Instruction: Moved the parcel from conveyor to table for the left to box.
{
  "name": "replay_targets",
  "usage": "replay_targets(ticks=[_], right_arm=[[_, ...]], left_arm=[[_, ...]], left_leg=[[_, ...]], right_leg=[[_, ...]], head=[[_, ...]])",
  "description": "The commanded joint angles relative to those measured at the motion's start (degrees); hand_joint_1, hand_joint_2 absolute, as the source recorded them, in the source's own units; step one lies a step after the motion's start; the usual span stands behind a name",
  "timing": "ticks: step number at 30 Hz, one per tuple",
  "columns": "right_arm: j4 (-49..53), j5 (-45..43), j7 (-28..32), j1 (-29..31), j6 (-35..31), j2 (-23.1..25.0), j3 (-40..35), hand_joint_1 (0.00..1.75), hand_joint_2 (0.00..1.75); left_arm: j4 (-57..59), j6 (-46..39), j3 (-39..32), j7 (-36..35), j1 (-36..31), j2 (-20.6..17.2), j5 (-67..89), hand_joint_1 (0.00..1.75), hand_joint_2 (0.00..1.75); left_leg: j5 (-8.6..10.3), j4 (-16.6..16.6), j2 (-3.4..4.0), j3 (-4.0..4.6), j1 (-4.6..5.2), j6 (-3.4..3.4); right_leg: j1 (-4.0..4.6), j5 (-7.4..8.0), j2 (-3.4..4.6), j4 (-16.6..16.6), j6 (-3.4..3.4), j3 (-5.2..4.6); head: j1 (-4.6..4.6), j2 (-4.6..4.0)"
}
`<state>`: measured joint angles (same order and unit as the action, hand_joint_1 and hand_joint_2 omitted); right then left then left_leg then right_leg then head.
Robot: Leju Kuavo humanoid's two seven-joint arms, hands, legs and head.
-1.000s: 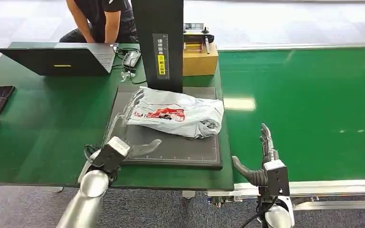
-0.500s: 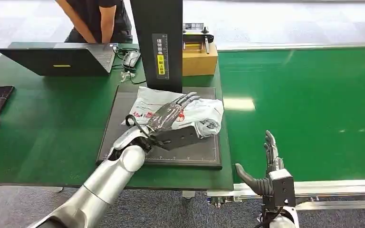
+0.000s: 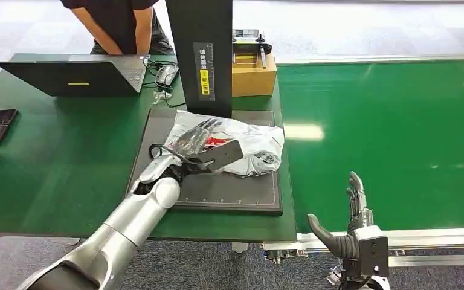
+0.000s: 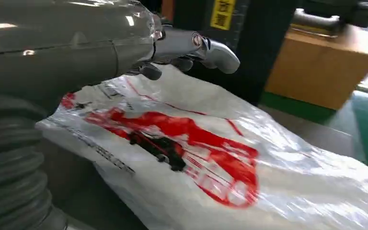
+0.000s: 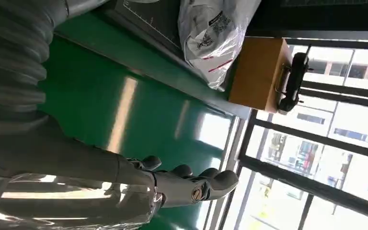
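left hand (image 3: 202,140) spread over parcel (image 3: 251,142), right hand (image 3: 347,232) open

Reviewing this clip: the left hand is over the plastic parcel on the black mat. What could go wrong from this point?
1. The parcel is a slick, crumpled plastic bag; the left hand lies over it with its fingers extended, so a grasp may catch only loose film and slip.
2. The black post stands right behind the parcel; lifting forward could knock it.
3. The parcel's end reaches the black mat edge beside the conveyor; a push could slide it off.
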<state>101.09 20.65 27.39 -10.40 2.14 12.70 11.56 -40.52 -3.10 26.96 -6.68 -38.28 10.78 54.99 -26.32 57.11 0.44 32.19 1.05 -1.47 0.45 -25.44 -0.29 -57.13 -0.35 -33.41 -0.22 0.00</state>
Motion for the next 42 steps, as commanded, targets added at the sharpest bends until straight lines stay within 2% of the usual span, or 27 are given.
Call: replay_targets(ticks=[1,6,7,8,22,25,31,34,39,41,42], right_arm=[[-0.17,0.26,0.05,-0.67,-0.13,0.99,1.25,0.00,1.75],[-0.94,-0.26,0.63,-0.63,-1.10,0.31,0.85,0.00,1.75],[-1.01,-0.55,0.76,-0.60,-1.31,0.25,0.91,0.00,1.75],[-1.13,-0.84,0.87,-0.55,-1.59,0.10,0.84,0.00,1.75],[-2.64,-2.02,0.95,-0.16,-2.71,-0.84,-0.28,0.00,1.75],[-3.72,-2.99,1.08,0.29,-2.72,-1.44,-1.03,0.00,1.75],[-4.15,-3.67,1.20,0.42,-3.32,-1.91,-1.37,0.00,1.75],[-3.81,-3.93,1.16,0.12,-3.65,-2.09,-1.58,0.00,1.75],[-3.94,-4.37,1.03,-0.14,-4.26,-2.10,-1.49,0.00,1.75],[-3.89,-4.45,1.03,-0.36,-4.50,-2.24,-1.58,0.00,1.75],[-3.92,-4.47,1.02,-0.41,-4.53,-2.27,-1.55,0.00,1.75]], left_arm=[[5.56,-0.43,-6.34,-1.31,0.32,-4.90,2.80,0.00,1.75],[6.78,3.00,-8.63,0.71,2.12,-5.97,3.65,0.02,1.75],[7.09,3.28,-9.06,0.89,2.63,-6.20,3.71,0.61,1.75],[7.26,3.48,-9.32,0.88,3.12,-6.69,4.77,1.73,1.75],[1.65,0.86,-14.75,4.11,7.84,-8.06,2.76,1.75,1.75],[0.90,3.08,-15.86,6.61,8.66,-8.56,0.10,1.75,1.75],[2.06,-0.12,-17.16,5.63,8.31,-11.10,0.96,1.75,1.75],[4.11,-2.45,-19.62,6.08,6.97,-13.36,1.12,1.75,1.75],[7.97,-7.35,-23.83,2.24,5.49,-18.27,2.23,1.75,1.75],[9.09,-7.44,-25.61,3.62,5.38,-19.49,2.34,1.75,1.75],[9.10,-8.56,-26.78,2.46,5.67,-20.12,1.95,1.75,1.75]], left_leg=[[-0.01,-0.15,0.16,-0.23,-0.04,0.19],[-0.01,-0.11,0.06,-0.18,-0.06,0.18],[-0.03,-0.09,0.11,-0.18,-0.03,0.13],[-0.03,-0.14,0.12,-0.24,-0.06,0.20],[-0.02,-0.15,0.13,-0.23,-0.09,0.22],[-0.03,-0.11,0.13,-0.19,-0.08,0.19],[-0.02,-0.10,0.15,-0.14,-0.08,0.16],[-0.02,-0.07,0.13,-0.09,-0.08,0.14],[0.00,-0.14,0.20,-0.19,-0.13,0.26],[0.00,-0.15,0.21,-0.23,-0.18,0.30],[0.06,-0.33,0.16,-0.39,-0.23,0.49]], right_leg=[[0.01,0.03,0.22,0.12,0.04,0.16],[0.03,0.01,0.11,0.11,0.05,0.15],[0.01,0.00,0.14,0.08,0.04,0.13],[0.03,0.01,0.18,0.14,0.06,0.20],[0.04,0.02,0.20,0.16,0.07,0.19],[0.04,0.01,0.19,0.12,0.06,0.15],[0.06,0.03,0.20,0.09,0.04,0.11],[0.06,0.02,0.17,0.06,0.02,0.06],[0.10,0.04,0.26,0.10,0.02,0.13],[0.15,0.04,0.28,0.11,0.01,0.15],[0.16,0.08,0.29,0.26,0.06,0.30]], head=[[0.00,0.00],[0.02,0.00],[0.00,0.00],[0.02,0.00],[0.00,0.00],[0.00,0.00],[0.00,0.00],[0.02,0.00],[0.00,0.00],[0.00,0.00],[0.00,0.00]])
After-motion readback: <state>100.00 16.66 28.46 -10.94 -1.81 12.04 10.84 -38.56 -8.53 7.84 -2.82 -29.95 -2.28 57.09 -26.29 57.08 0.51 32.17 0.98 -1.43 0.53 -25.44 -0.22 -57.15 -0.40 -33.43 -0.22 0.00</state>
